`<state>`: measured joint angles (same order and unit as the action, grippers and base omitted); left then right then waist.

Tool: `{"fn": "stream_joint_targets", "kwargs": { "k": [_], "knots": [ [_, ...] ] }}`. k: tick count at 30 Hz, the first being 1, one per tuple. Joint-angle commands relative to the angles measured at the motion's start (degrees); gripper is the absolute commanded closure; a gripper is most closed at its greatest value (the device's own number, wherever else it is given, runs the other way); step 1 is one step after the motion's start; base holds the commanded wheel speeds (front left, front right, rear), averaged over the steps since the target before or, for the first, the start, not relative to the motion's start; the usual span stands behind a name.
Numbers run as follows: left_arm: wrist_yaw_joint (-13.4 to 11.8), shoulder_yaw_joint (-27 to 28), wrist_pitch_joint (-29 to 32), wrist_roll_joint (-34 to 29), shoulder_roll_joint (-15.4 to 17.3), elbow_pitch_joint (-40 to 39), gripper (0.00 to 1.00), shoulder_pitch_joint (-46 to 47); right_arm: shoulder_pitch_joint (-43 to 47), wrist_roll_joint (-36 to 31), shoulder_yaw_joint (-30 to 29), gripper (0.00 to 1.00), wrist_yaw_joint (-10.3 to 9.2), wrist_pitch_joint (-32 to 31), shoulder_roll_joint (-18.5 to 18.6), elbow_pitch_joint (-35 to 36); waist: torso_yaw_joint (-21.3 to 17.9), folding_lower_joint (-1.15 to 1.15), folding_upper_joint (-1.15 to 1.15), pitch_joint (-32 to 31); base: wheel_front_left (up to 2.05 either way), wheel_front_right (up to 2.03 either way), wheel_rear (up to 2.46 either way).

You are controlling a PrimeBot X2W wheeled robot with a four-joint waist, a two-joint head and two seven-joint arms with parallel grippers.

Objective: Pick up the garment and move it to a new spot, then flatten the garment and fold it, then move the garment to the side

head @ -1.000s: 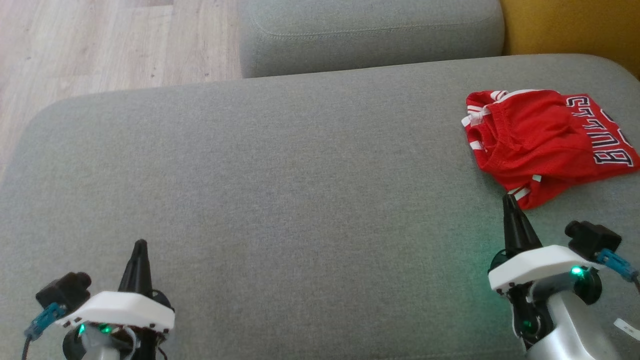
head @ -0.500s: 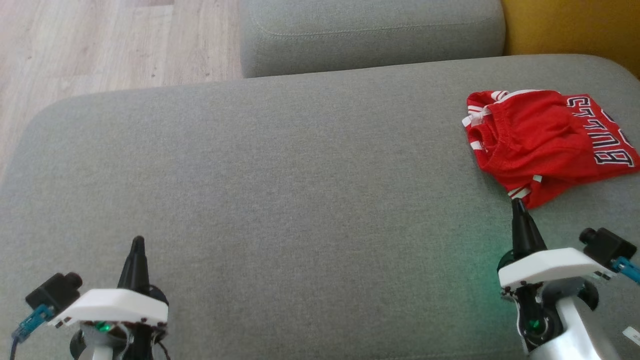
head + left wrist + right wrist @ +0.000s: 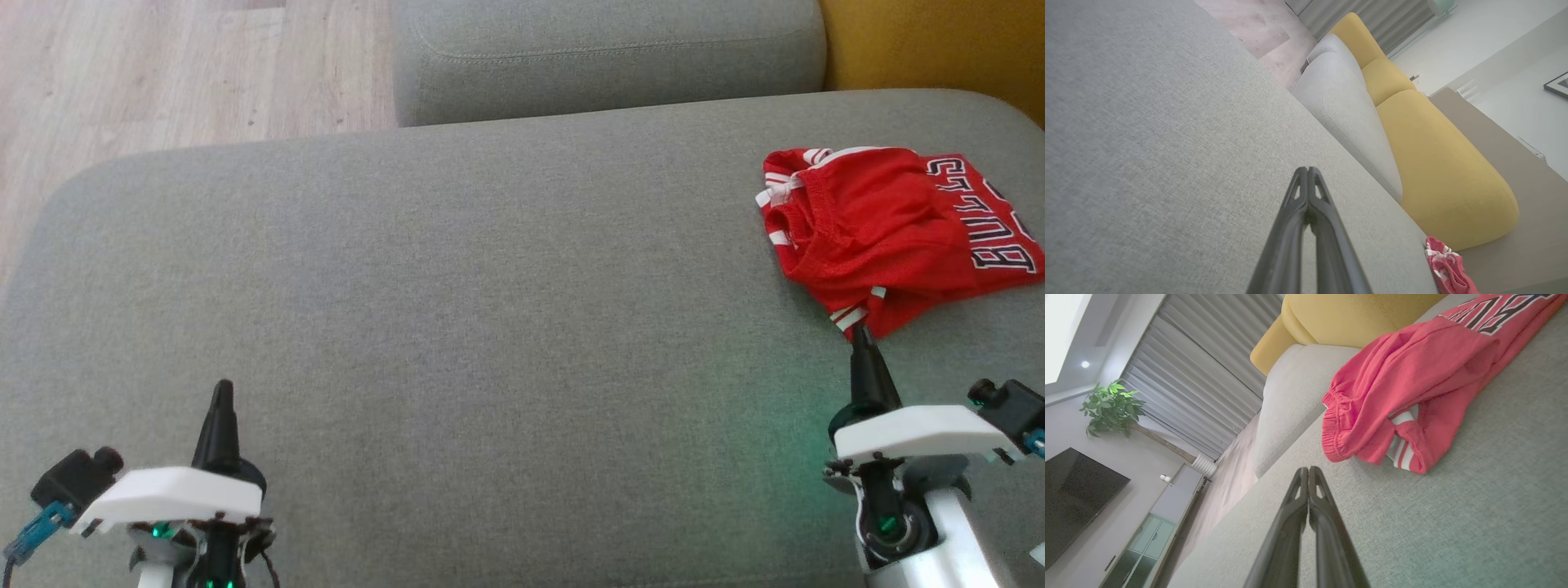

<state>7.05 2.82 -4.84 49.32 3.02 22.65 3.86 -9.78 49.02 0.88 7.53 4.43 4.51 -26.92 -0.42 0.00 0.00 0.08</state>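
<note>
One red garment (image 3: 882, 229), two claws (image 3: 222, 390) (image 3: 860, 333), two grey cushions (image 3: 457, 269) (image 3: 604, 57), one plant (image 3: 1112, 402), one television (image 3: 1073, 498).

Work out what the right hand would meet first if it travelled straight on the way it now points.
Probably the red Bulls shorts: the shut right hand points at their striped near corner, though it may graze the grey cushion first.

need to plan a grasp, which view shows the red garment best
The head view: the red garment with white-striped trim lies nearly whole, lettering readable. The right wrist view shows its bunched near edge; the left wrist view catches a corner.
</note>
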Motion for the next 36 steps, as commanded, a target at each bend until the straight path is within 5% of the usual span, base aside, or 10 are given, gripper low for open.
{"fn": "stream_joint_targets", "kwargs": {
  "k": [1,36],
  "knots": [
    [0.21,1.6,0.5,1.66,0.34,-2.19,1.0,2.49,-1.4,1.72,-0.1,1.0,-0.02,-0.36,0.16,2.53,0.01,0.0,0.0,0.0,0.0,0.0,0.0],
    [0.34,2.79,6.57,24.71,0.07,-5.77,1.0,2.41,1.4,24.9,-4.2,1.0,-0.03,-6.28,-0.84,8.33,0.24,0.0,0.0,0.05,0.0,0.0,0.0]
  ]
}}
